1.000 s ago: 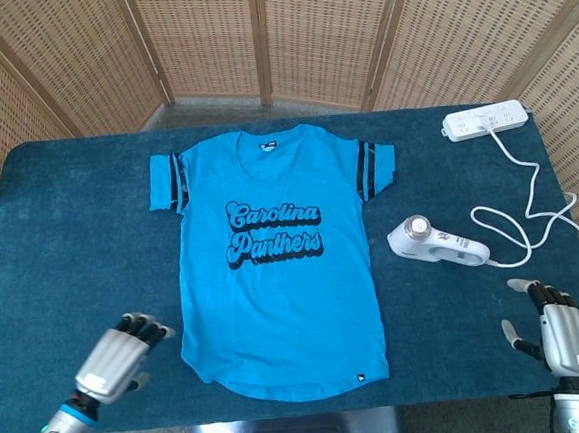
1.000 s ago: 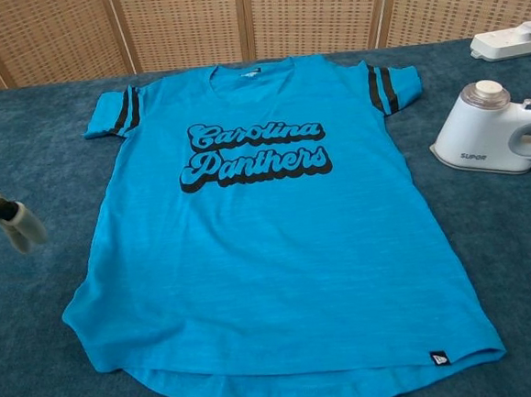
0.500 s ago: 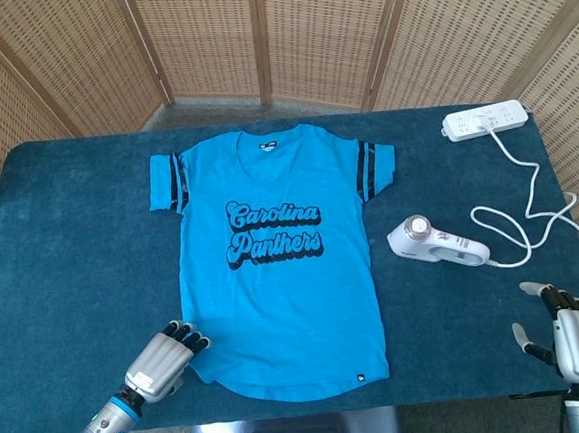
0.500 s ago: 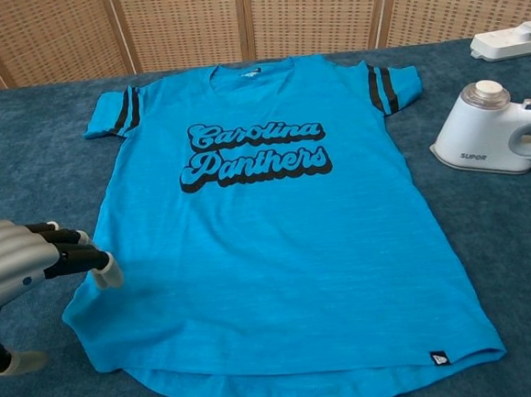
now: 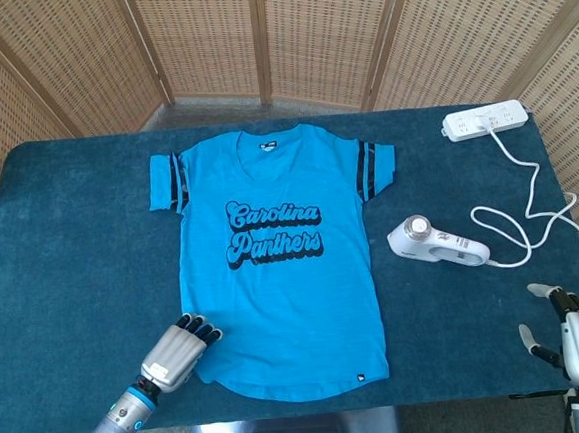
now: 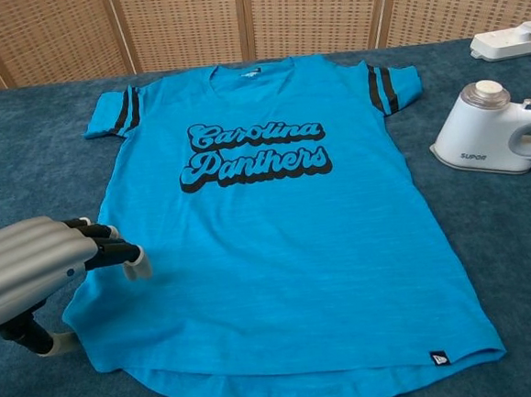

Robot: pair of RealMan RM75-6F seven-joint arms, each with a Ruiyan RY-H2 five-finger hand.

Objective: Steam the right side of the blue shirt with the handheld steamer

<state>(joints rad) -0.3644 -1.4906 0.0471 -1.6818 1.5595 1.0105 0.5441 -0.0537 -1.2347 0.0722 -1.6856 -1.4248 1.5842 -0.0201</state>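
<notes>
A blue "Carolina Panthers" shirt (image 5: 279, 267) (image 6: 268, 226) lies flat on the dark blue table. The white handheld steamer (image 5: 437, 244) (image 6: 499, 129) lies on the cloth to the shirt's right, its cord running back. My left hand (image 5: 178, 352) (image 6: 45, 266) hovers at the shirt's lower left hem, fingers stretched over the fabric edge, holding nothing. My right hand (image 5: 578, 339) is at the table's front right corner, fingers apart and empty, well short of the steamer; the chest view does not show it.
A white power strip (image 5: 485, 120) (image 6: 509, 41) sits at the back right, its cable (image 5: 530, 213) looping toward the steamer. Wicker screens (image 5: 275, 37) stand behind the table. The table edge (image 5: 285, 417) runs just below the shirt hem.
My left hand has moved right and forward, from the bare cloth to the shirt's lower left hem. My right hand has drifted slightly right.
</notes>
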